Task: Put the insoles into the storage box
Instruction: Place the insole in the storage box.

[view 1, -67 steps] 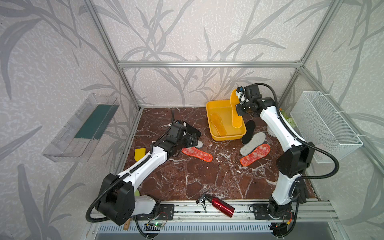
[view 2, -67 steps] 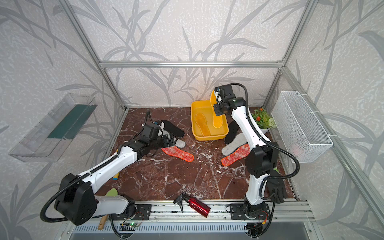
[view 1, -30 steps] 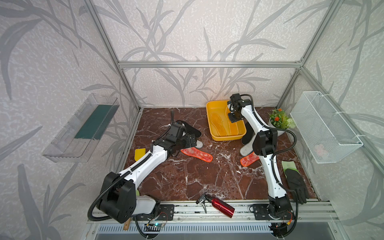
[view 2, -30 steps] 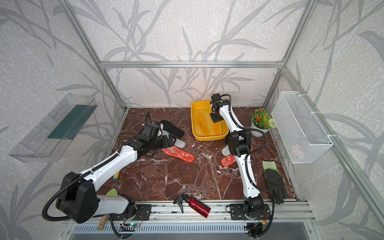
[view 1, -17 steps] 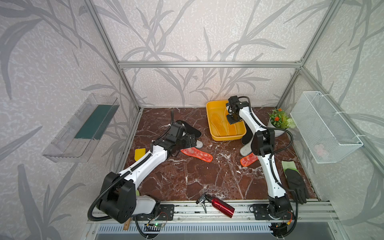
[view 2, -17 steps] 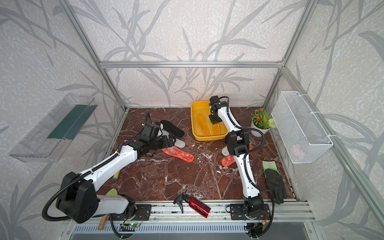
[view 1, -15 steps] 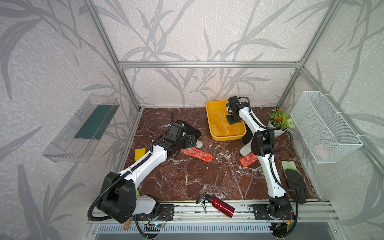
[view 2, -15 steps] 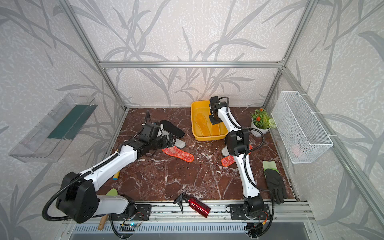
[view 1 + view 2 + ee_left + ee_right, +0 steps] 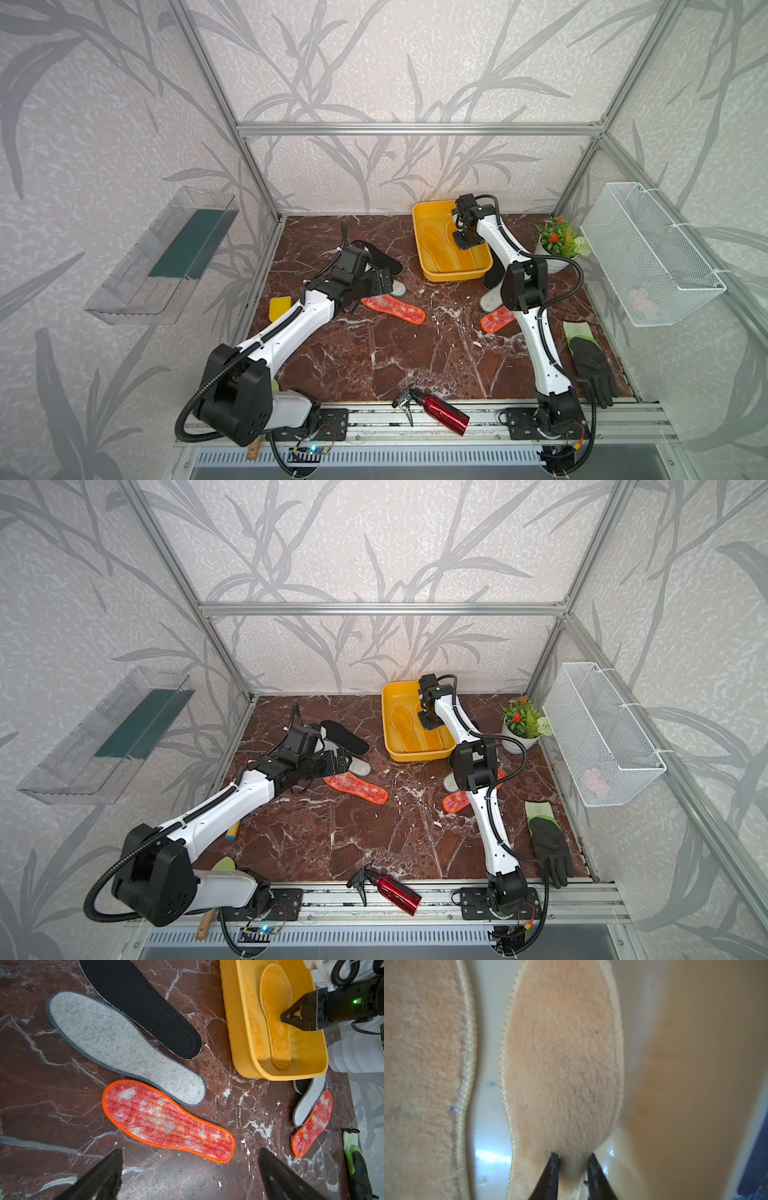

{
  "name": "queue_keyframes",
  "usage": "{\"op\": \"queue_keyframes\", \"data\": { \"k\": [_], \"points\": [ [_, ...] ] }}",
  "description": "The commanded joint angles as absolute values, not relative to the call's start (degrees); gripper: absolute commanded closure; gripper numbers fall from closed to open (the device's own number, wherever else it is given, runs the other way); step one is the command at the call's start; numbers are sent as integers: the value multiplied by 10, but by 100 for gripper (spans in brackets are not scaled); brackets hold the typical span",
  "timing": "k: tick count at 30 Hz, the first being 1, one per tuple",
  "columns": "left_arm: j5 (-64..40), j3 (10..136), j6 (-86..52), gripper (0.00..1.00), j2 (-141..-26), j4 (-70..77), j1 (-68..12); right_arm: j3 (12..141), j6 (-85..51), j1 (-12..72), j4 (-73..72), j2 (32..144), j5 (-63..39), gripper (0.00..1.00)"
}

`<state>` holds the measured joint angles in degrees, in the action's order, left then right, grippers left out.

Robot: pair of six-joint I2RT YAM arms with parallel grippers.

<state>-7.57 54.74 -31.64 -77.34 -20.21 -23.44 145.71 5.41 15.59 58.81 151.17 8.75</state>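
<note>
Marble desk point(image 9: 374, 353) nearest: left pincer point(image 9: 189, 1152) spread wide over mottled red insole point(image 9: 166, 1120), grey felt insole point(image 9: 116, 1043) and black insole point(image 9: 141, 1001) beyond. Farthest, glossy yellow box point(image 9: 234, 1022) holds two plush yellow insoles point(image 9: 276, 1012); right pincer point(image 9: 573, 1155) slightly parted, apparently touching one.

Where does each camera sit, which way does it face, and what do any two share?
Top views: high at the front, looking down on the marble table; both arms show whole.
Left wrist: on the left arm, facing the red-orange insole and storage box; the open left gripper shows.
Right wrist: on the right arm, looking into the box at a yellow-orange insole; right gripper tips show.
Shared: the top views and left wrist show the right gripper in the box.
</note>
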Motion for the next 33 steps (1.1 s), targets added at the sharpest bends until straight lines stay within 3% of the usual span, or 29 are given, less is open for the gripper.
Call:
{"op": "queue_keyframes", "data": {
  "k": [1, 20, 33],
  "points": [
    [-67, 552, -322, 1, -758, -209, -231, 1471, 52, 156, 588, 1517, 90, 71],
    [-47, 543, -372, 1, -766, -259, -223, 1458, 53, 161, 626, 1393, 14, 60],
    [-27, 524, -543, 1, -835, -303, -223, 1136, 121, 243, 550, 1095, -198, 60]
  ]
}}
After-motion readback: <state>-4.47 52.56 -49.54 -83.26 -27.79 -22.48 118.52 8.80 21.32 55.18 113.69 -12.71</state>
